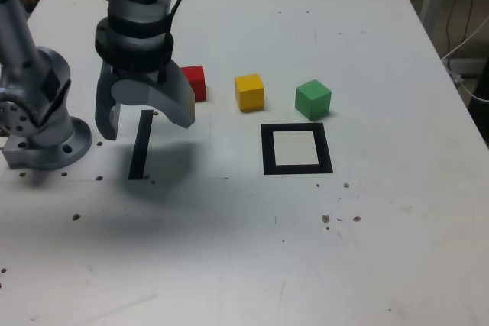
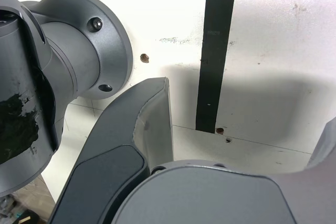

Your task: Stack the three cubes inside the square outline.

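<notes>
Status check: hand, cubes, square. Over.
Hand open, empty, over black strip. Red cube, yellow cube, green cube unstacked behind empty square outline. Nothing blocking.

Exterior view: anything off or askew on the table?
Nothing serious. Red cube, yellow cube and green cube sit apart in a row; green is slightly rotated. Square outline is empty. Table has scattered specks.

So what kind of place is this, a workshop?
Probably a robotics lab bench: a white table with drilled holes, a bolted-down arm with its gripper, and black tape marks beside coloured cubes.
</notes>
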